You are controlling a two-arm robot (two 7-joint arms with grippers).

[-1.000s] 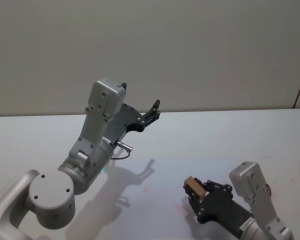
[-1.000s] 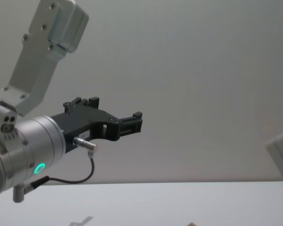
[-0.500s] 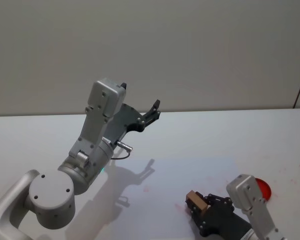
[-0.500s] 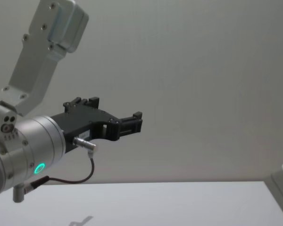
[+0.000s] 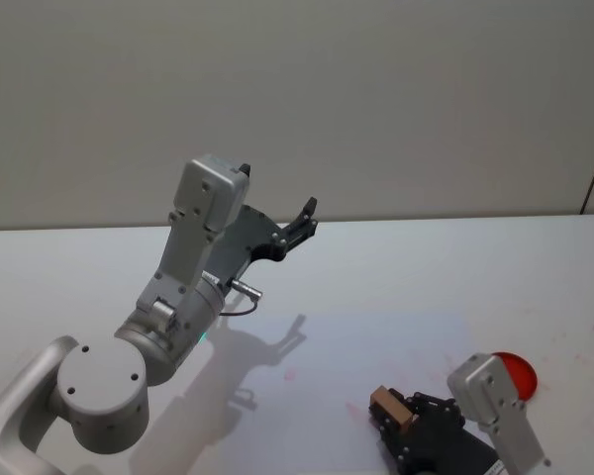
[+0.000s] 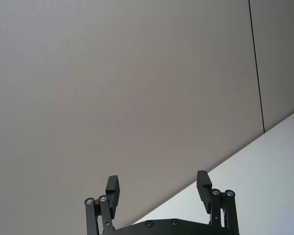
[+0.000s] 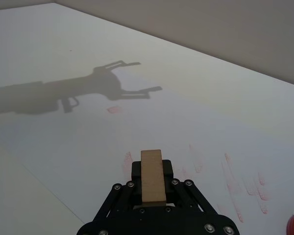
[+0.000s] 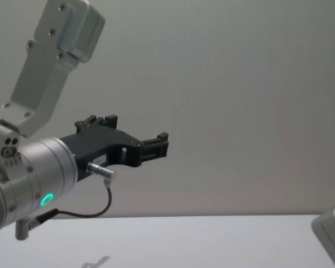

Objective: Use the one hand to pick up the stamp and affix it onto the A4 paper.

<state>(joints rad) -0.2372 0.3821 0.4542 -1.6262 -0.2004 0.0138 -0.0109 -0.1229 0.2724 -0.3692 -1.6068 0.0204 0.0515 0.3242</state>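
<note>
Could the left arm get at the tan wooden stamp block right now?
Probably not. The light tan wooden stamp block is clamped in the black right gripper, low over the white table, while the left gripper is open, raised high and pointing away from it.

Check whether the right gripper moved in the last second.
Yes. The right gripper, shut on the stamp, moved down to the paper, uncovering the fixed red disc beside it.
</note>
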